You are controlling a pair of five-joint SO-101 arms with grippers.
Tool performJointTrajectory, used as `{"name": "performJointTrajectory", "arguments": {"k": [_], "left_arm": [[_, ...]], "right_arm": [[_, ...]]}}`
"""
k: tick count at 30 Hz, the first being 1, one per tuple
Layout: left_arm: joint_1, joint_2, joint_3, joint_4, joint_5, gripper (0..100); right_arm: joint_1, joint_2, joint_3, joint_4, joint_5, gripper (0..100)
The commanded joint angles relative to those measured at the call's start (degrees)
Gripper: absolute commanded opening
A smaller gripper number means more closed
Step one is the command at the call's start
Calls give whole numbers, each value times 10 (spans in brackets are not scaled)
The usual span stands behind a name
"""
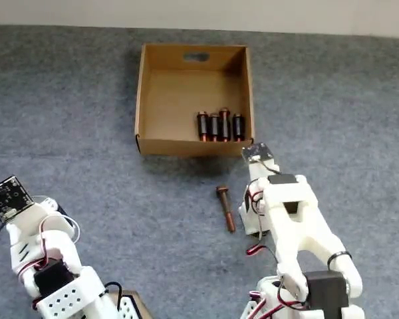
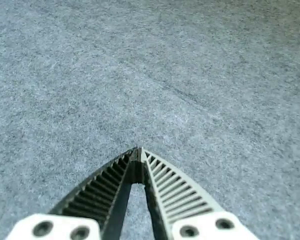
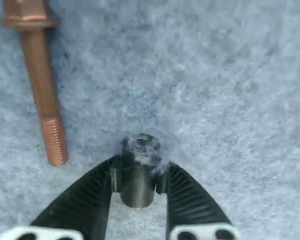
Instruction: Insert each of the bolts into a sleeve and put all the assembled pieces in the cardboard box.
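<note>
Bolt (image 1: 225, 207) and sleeve (image 3: 138, 187) are not joined yet. The right end effector (image 3: 138, 171) is pinching the dark sleeve between its two fingers. The sleeve's open hole pokes out past the fingertips. I think it is held that way so the bolt can slide in.

The bolt lies flat on the grey desk (image 1: 66, 119), just beside this end effector and not touching it. Its thread end is the end close to the sleeve's hole. Its head points away, toward the cardboard box (image 1: 141, 100). That looks like a good way to lie, because the thread end has to go in first.

The left end effector (image 2: 139, 150) has its fingers pressed together with nothing in them. It hangs over bare desk, well apart from the bolt. I think it will have to spread and pick the bolt up.

The box sits just past the right end effector. Four finished pieces (image 1: 219, 126) lie in a row inside, by the wall closest to that end effector. So this pair looks like the only one left.
</note>
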Motion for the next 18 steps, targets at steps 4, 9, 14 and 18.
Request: {"name": "performJointTrajectory", "arguments": {"k": [4,9,14,18], "left_arm": [[-5,-1,11,-8,4,10],[-5,-1,11,-8,4,11],[22,1,-1,6,-21,32],[82,0,-57,92,-105,100]], "right_arm": [[1,-120,-13,6,8,5],[1,-345,-8,83,8,5],[1,-532,68,78,4,5],[1,-624,157,33,-25,5]]}}
